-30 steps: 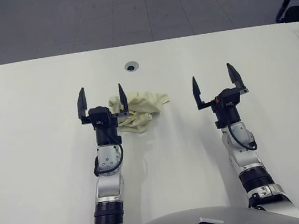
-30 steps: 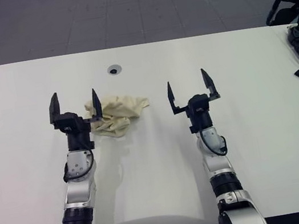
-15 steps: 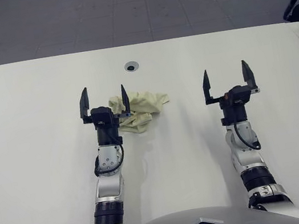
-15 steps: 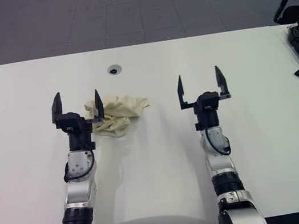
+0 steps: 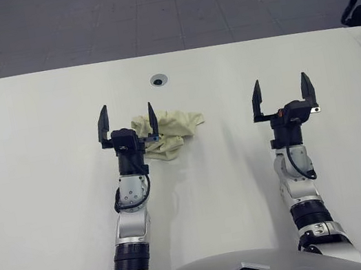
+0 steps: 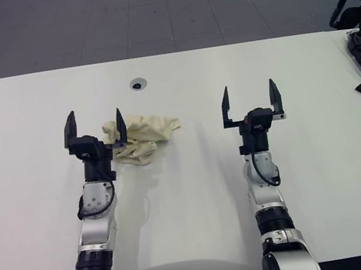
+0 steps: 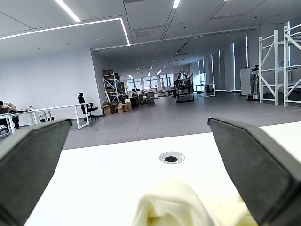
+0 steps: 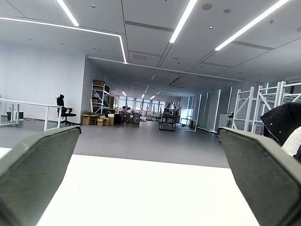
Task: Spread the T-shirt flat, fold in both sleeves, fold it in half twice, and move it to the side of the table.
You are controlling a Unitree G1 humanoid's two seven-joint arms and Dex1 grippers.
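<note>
Looks like an open lab or warehouse-style office. Shows strip ceiling lights (image 8: 183,21), metal racks (image 7: 275,66), stacked boxes (image 7: 113,109) and a white desk (image 7: 61,107) far ahead of the left gripper (image 7: 138,121).

The table (image 5: 32,168) is viewed by 2 head cameras set above its near edge and aimed forward and down, so most of the top and the floor beyond the far edge are taken in. Nearly the same area is shared by these 2 views; the right eye view is shifted slightly rightward. The left wrist view is taken low over the tabletop, faced toward the far edge, from between the fingers (image 7: 28,165) of the left gripper (image 5: 126,109). The T-shirt (image 5: 172,128) close ahead and the cable hole (image 5: 158,79) beyond are shared with the head views. The right wrist view is set likewise behind the right gripper (image 5: 280,80), faced across the tabletop toward the room.
</note>
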